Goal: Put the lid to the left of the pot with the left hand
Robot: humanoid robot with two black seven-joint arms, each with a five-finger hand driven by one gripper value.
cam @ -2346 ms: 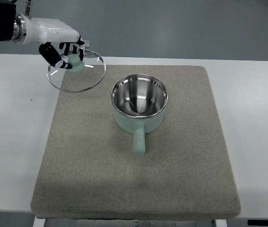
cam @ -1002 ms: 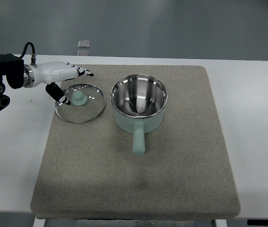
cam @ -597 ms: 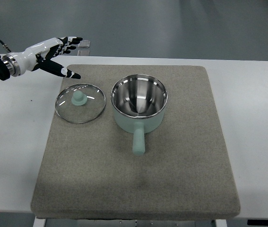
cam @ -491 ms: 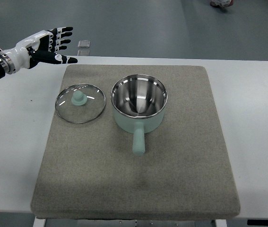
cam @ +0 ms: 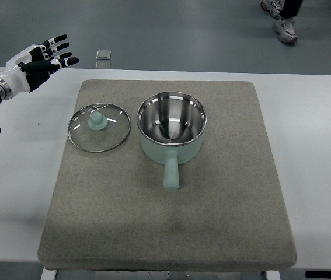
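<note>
One glass lid (cam: 99, 128) lies flat just left of the pot (cam: 171, 128); left hand (cam: 35, 60) spread, seemingly empty, well apart.

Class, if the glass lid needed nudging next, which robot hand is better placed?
Left. The left robot hand hovers open beyond the glass lid with mint knob, on the lid's side of the mint steel-lined pot; no right hand shows.

Bright, even overhead light is filling the scene, and the picture is staying sharp to its edges. The pot (cam: 171, 129) is casting only a faint, soft shadow on the mat (cam: 212, 210) just below it. Small glints are showing inside its steel bowl.
</note>
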